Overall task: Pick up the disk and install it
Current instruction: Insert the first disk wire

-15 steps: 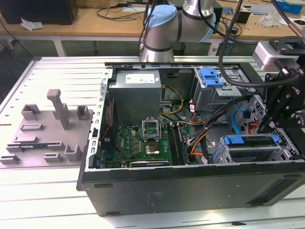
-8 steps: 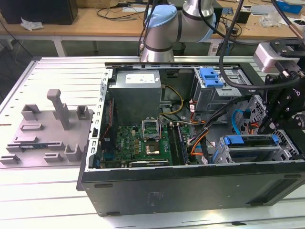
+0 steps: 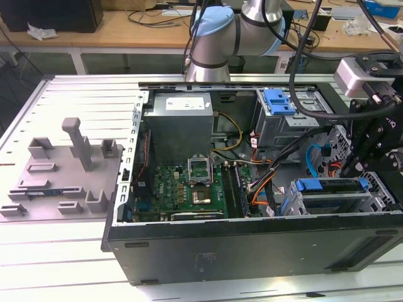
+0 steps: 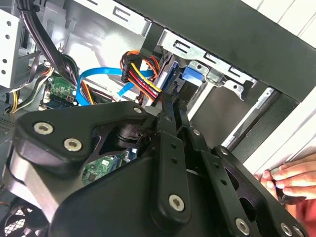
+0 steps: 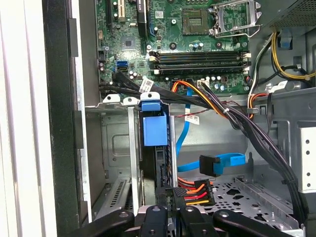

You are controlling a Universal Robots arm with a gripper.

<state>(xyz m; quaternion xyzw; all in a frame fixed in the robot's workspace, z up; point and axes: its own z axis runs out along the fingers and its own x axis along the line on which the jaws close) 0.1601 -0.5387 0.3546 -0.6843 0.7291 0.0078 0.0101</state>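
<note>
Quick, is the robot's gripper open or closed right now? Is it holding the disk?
Gripper: nearly closed, and most likely holding something. It is right at the disk, which stands in its bay.

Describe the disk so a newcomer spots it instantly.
Find the open computer case; go to its near corner at the exterior view's right. The disk stands on edge in the metal bay there, topped by a blue bracket, unlike the ridged blue latch farther back.
</note>
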